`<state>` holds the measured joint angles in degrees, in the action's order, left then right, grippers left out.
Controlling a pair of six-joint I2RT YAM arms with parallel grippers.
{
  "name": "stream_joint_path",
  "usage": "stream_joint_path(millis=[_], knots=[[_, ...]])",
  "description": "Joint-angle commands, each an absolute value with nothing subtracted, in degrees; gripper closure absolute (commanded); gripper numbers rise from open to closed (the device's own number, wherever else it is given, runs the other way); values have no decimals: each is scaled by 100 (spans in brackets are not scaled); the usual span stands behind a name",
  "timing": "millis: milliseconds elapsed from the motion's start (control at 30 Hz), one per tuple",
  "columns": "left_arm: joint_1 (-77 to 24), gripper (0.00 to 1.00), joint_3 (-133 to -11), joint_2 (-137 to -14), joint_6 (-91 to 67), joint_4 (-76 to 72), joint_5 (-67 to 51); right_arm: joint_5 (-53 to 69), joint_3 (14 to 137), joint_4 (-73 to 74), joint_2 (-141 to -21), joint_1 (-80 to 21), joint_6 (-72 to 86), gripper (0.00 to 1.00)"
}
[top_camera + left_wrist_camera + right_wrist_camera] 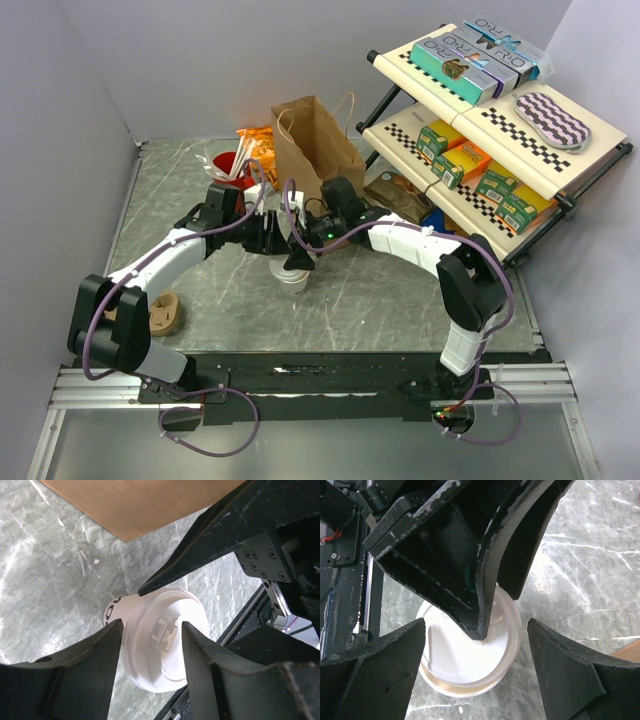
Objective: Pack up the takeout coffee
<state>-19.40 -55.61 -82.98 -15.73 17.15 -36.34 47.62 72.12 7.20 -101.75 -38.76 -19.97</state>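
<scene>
Nearest us, by the left arm's base, the cup carrier tray [160, 315] lies apart from the work; past it, mid-table [400, 300], we find the takeout coffee [295, 277], lid on, apparently standing on the marble with both claws gathered over it. The left gripper [152, 625] has its jaws about half closed, one finger on each side of the domed lid and close against it, but we cannot tell whether they actually pinch it. The right gripper [476, 622] is spread wide around the same cup and has hold of nothing. Farther back the brown paper bag [312, 150] stands open, with the red cup [232, 163] beside it. We judge the packing barely begun: the cup is outside the bag, and a sure grip, the lift, the carry and the lowering all remain. Only the top view shows the bag's mouth and the gap between it and the cup. Only the left wrist shows the sip tab and the print on the cup wall. Only the right wrist shows a left finger crossing the lid between its own splayed fingers
</scene>
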Motion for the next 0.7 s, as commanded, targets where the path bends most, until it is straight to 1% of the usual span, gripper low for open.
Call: stream_joint_path(millis=[0, 667], knots=[[-2021, 44, -5660, -8235, -1573, 1617, -3630, 4834, 7497, 738, -10257, -3920, -2030, 11], [-2153, 44, -5801, -8499, -1661, 1424, -3744, 4667, 7418, 1037, -10064, -3841, -2074, 11]])
